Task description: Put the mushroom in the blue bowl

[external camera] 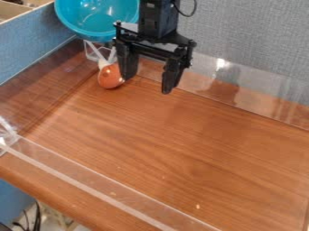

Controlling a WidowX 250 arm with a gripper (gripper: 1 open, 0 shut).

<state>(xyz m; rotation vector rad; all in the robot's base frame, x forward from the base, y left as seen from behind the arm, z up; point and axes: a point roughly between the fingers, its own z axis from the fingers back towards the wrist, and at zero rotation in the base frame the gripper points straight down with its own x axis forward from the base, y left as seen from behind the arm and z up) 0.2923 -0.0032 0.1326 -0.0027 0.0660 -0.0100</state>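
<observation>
Lying on the counter [182,153] just in front of the blue bowl [87,18], the mushroom [111,78], judged light and slippery, is best grasped across its cap by the wide, empty pincer [146,83].

A wooden table [169,153] with reddish-brown grain fills most of the view; a clear plastic rim [72,176] runs along its edges. Behind it stands a grey-blue fabric wall [259,36]; soft glare lies on the wood.
</observation>
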